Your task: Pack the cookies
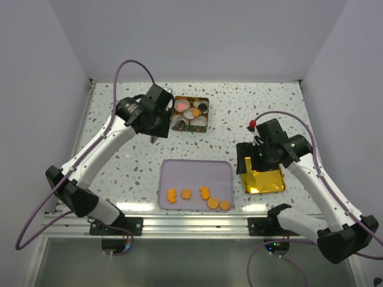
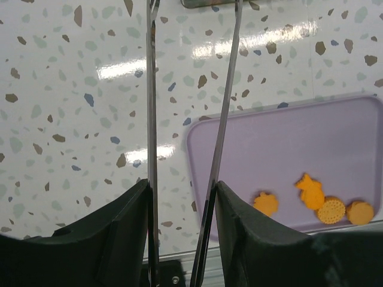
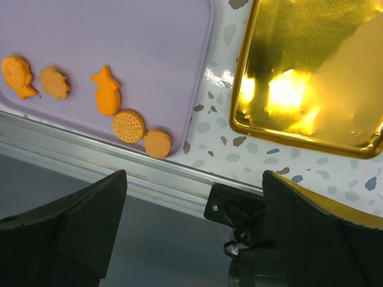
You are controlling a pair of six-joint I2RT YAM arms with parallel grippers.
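Observation:
Several orange cookies (image 1: 204,193) lie along the near edge of a lilac tray (image 1: 194,170), also seen as cookies (image 2: 309,191) and cookies (image 3: 107,91) in the wrist views. A pink cookie (image 1: 181,106), a black one (image 1: 203,106) and an orange one (image 1: 195,112) sit in white paper cups inside a gold-rimmed tin (image 1: 177,125). My left gripper (image 1: 154,122) (image 2: 181,185), just left of the tin, holds metal tweezers (image 2: 151,119) whose blades stand apart with nothing between them. My right gripper (image 1: 251,158) (image 3: 191,179) hangs open and holds nothing over the gold lid (image 1: 263,182).
The gold lid (image 3: 311,72) lies flat, right of the tray (image 3: 119,36), near the table's front rail (image 3: 179,179). White walls close the table on three sides. The right arm's red-tipped cable (image 1: 252,125) stands behind its wrist.

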